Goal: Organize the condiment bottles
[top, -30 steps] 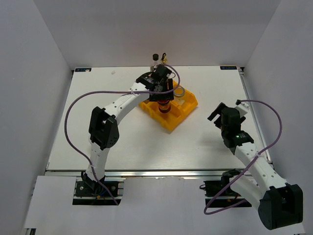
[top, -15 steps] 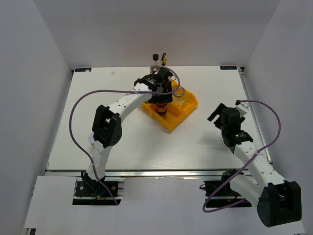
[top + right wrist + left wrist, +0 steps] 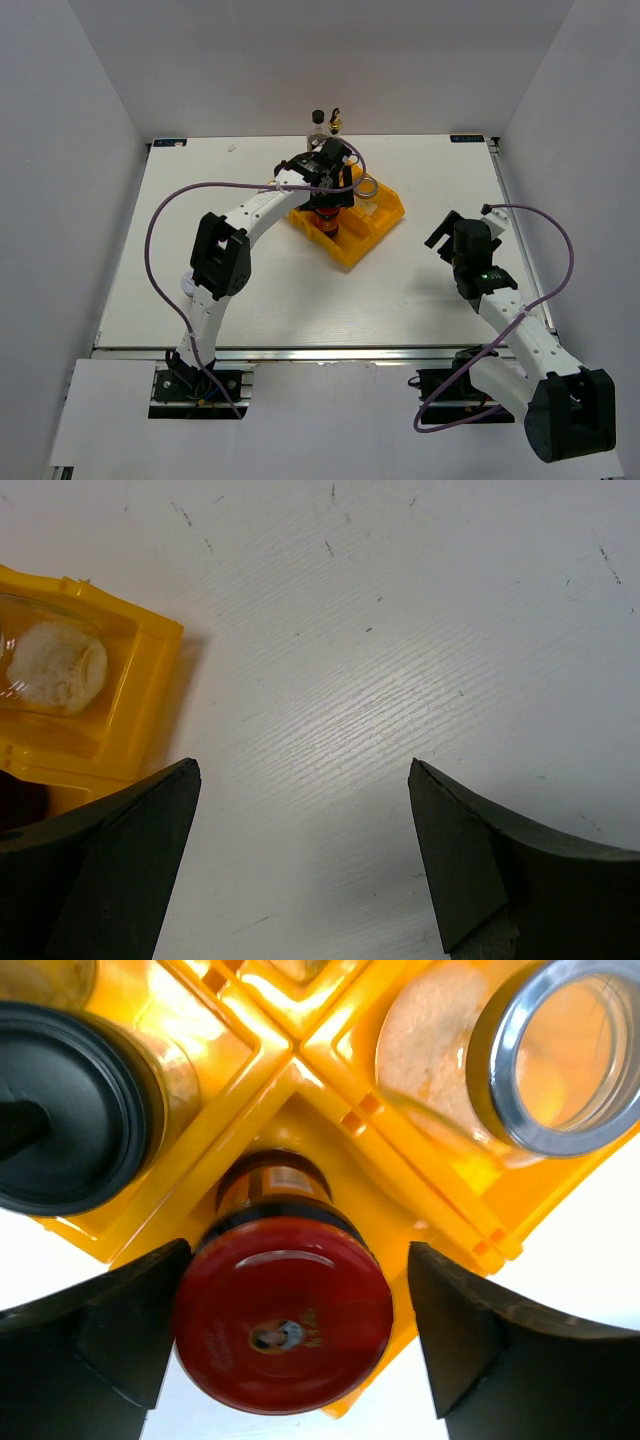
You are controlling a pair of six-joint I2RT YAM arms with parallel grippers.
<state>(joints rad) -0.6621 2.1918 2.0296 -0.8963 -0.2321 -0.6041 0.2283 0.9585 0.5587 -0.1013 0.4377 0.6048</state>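
The short red-lidded clear jar (image 3: 283, 1312) stands upright in a near-left compartment of the yellow four-compartment plastic tray (image 3: 330, 1110). Its long axis is vertical and its lid faces straight up at the wrist camera. The left pincer (image 3: 300, 1305) is open around it, one finger on each side of the lid. On one side we see a plain gap. On the other, finger and lid are so near that we cannot tell whether they touch. The jar therefore lies directly below this pincer, in line with it.

In adjoining compartments sit a short black-lidded jar (image 3: 60, 1110) and a short silver-rimmed clear jar (image 3: 560, 1060). A tall black-capped bottle (image 3: 318, 120) and a tall gold-spouted bottle (image 3: 336, 124) stand at the far edge of the white desk (image 3: 400, 630).

The right pincer (image 3: 300, 850) is also open and holds nothing. It hangs over bare desk, well apart to the right of the tray.

We judge the red-lidded jar to be seated, and the left arm is by far the nearer one. What matters next is a withdrawal straight up along the jar's axis, so that neither finger tips it or brushes its neighbours.
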